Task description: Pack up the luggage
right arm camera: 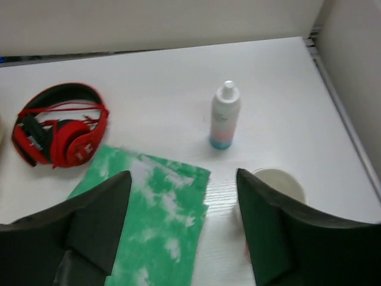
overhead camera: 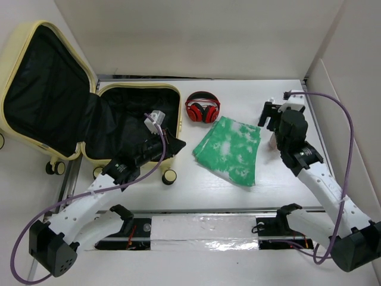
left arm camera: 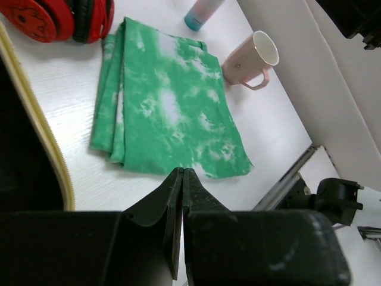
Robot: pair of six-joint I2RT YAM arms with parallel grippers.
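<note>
Well, the luggage (overhead camera: pixel 47 89) lies open at the far left. The left fingers (left arm camera: pixel 174 202) are together, empty; the right fingers (right arm camera: pixel 95 220) stand apart facing the bottle and, I think, should go forward and down to it.

Top view overhead, whole table (overhead camera: pixel 208 196); wrist views close, sharing green cloth (left arm camera: pixel 166 107), headphones (right arm camera: pixel 77 143)

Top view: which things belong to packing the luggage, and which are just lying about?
For the job: open luggage; likely contents, all out on the table: red headphones, folded green cloth, bottle, pink mug.
Just there: shiny strip at the near edge, purple cables.
</note>
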